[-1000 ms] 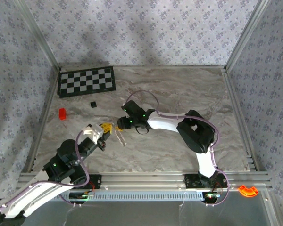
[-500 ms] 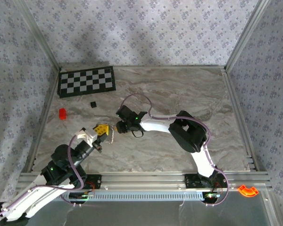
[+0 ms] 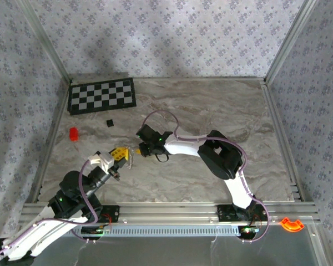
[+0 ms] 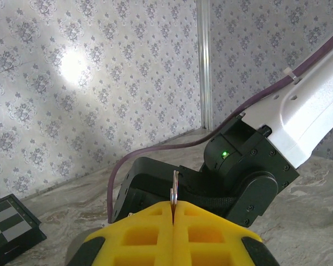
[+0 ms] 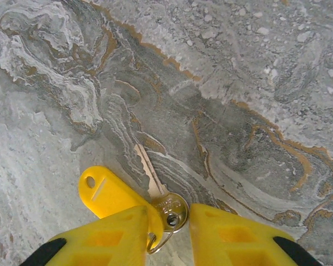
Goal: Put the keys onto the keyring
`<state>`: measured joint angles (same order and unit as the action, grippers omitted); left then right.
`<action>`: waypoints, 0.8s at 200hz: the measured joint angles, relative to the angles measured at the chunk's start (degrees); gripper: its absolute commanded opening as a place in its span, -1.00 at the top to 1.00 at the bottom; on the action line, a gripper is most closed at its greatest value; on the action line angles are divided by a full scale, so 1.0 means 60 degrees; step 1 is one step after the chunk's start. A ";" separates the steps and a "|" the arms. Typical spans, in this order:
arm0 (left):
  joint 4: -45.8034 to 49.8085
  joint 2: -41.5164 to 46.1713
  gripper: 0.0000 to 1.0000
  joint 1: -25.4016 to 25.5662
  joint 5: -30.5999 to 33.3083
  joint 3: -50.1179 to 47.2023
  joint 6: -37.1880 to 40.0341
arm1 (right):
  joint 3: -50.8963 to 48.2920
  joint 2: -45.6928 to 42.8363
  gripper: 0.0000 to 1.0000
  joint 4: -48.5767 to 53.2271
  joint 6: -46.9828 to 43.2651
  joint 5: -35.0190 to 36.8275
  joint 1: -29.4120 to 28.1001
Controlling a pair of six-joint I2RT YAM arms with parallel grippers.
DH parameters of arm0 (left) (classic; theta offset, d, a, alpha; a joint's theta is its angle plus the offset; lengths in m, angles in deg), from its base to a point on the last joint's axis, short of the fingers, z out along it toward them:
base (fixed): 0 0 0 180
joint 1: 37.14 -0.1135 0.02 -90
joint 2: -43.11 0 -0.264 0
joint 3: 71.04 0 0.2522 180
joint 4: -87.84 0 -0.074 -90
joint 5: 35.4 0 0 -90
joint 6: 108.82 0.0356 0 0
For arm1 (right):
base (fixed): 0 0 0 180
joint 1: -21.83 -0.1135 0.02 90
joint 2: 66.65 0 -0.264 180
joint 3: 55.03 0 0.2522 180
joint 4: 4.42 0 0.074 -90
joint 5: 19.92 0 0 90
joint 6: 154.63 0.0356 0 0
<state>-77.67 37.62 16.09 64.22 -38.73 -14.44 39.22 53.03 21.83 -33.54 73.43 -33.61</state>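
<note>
A silver key (image 5: 167, 207) lies flat on the marble, its blade pointing up-left. A yellow plastic tag (image 5: 107, 193) hangs on it by a small wire loop (image 5: 160, 243). My right gripper (image 5: 169, 215) is low over the key, open. The key's round head sits between the yellow fingers (image 5: 233, 233), and the left finger overlaps the tag. In the top view the right gripper (image 3: 139, 149) is at table centre-left. My left gripper (image 3: 120, 153) is right beside it. In the left wrist view the left gripper (image 4: 173, 206) is shut on the thin metal keyring (image 4: 173, 185), which stands edge-on above the fingertips.
A checkerboard (image 3: 102, 95) lies at the back left. A small black cube (image 3: 109, 122) and a red block (image 3: 73, 133) sit in front of it. An orange ring-shaped piece (image 3: 292, 224) rests outside the front right rail. Patterned walls close three sides.
My right arm lowered slightly and its jaws narrowed around the key head. The left gripper shifted slightly nearer and left, still pinching the keyring.
</note>
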 measured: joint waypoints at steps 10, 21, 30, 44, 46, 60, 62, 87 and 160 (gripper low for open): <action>-0.0004 0.0000 1.00 0.0000 -0.0036 0.0000 0.0000 | -0.0015 0.0000 0.53 0.0000 0.0000 0.0029 0.0000; -0.0033 0.0000 1.00 0.0000 -0.0135 0.0000 0.0000 | -0.0033 -0.0004 0.56 -0.0007 0.0004 0.0062 0.0000; -0.0098 0.0000 1.00 0.0004 -0.0262 -0.0015 0.0000 | -0.0076 -0.0029 0.59 -0.0033 0.0004 0.0066 0.0000; -0.0175 0.0015 1.00 0.0004 -0.0517 -0.0062 0.0000 | -0.0127 -0.0055 0.62 -0.0073 0.0004 0.0069 0.0000; -0.0175 0.0018 1.00 0.0004 -0.0565 -0.0069 0.0000 | -0.0127 -0.0055 0.62 -0.0076 0.0004 0.0073 0.0000; -0.0197 0.0025 1.00 0.0004 -0.0790 -0.0109 0.0000 | -0.0138 -0.0062 0.65 -0.0087 0.0004 0.0091 0.0000; -0.0200 0.0025 1.00 0.0004 -0.0816 -0.0117 0.0000 | -0.0142 -0.0066 0.66 -0.0091 0.0007 0.0095 0.0000; -0.0244 0.0025 1.00 0.0066 -0.1005 -0.0138 0.0004 | -0.0186 -0.0102 0.72 -0.0131 0.0011 0.0109 0.0000; -0.0240 0.0106 1.00 0.0310 -0.0889 -0.0138 0.0007 | -0.0302 -0.0226 0.90 -0.0109 0.0087 0.0168 0.0004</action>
<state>-79.11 38.25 17.95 58.89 -39.56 -14.40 37.41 51.67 21.18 -33.02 74.44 -33.59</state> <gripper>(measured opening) 0.047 0.073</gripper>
